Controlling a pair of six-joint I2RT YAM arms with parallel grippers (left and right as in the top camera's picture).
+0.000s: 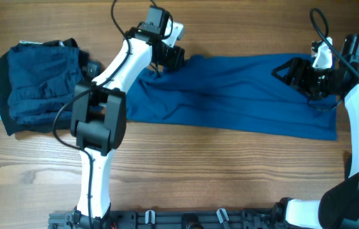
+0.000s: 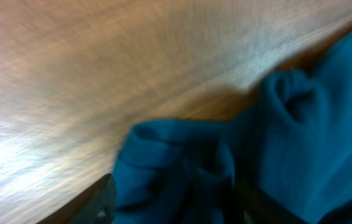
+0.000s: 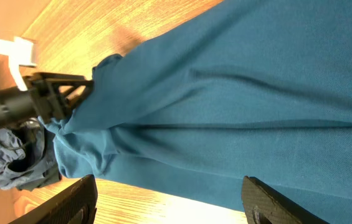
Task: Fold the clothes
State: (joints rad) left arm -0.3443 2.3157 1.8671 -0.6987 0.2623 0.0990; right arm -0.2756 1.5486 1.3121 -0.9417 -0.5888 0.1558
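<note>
Right pincer (image 3: 169, 190): fingers spread wide, released, holding nothing. Blue cloth runs under and past them, so it sits over the right end of the polo shirt (image 1: 243, 95), high, not gripping.

Left pincer (image 1: 166, 58): closing on a bunched corner of the shirt. Its own wrist view is blurred, but cloth wads up between the fingers. The right wrist view confirms a gathered knot of fabric at its tip.

Shirt: lies as a long band across the middle of the counter (image 1: 217, 165), left end at the left pincer, right end at the right pincer. Creases run lengthwise, and the near edge is fairly straight.

Step in hand, as I judge it: the left pincer straightening the left end, the right one waiting.
- The right side needs to close on the edge or corner, not mid-cloth.
- Match the left's height and keep light tension between the two, so the band goes over flat, not in a rope.
- The left has not closed its grip yet, so watch for dragged layers.

Far left: a dark navy pile (image 1: 36, 83) sits well apart from both pincers.
</note>
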